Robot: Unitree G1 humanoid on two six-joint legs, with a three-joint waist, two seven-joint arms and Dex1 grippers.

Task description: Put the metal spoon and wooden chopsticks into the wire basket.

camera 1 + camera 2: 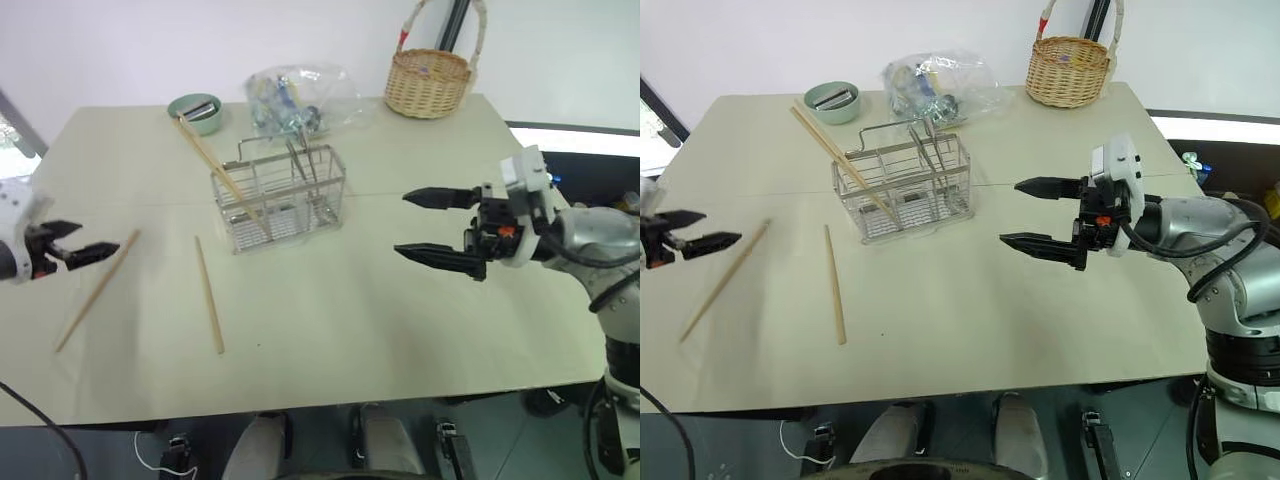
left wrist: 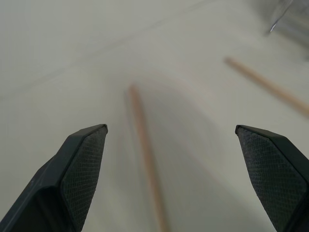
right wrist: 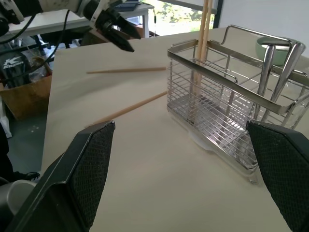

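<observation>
**Operator:** State the current condition of both arms and the task items.

**Technician:** The left gripper (image 1: 88, 248) hangs at the 9 o'clock edge of the worktop (image 1: 400, 330), jaws spread wide and holding nothing. The right gripper (image 1: 436, 226) sits at 3 o'clock, jaws equally wide and empty, pointing across toward the wire basket (image 1: 279, 198). The basket stands at 12 o'clock of centre. Two wooden chopsticks (image 1: 216, 172) already lean inside it, and metal handles, likely including the metal spoon (image 1: 297, 160), stand in its far compartment. Two loose chopsticks remain: one (image 1: 97, 290) just below the left fingertips, the other (image 1: 209, 295) lying between it and the basket.

**Operator:** How is the step in hand best executed?

**Technician:** In my judgement the left arm takes the nearer stick. Turn the wrist so the jaws straddle the stick across its length, not along it. Lower until both pads flank the wood near its middle, then close. A thin stick lying flat tends to roll or slip, so seat the pads close to the worktop before closing. Lift level, then tip it upright over a compartment.
</observation>
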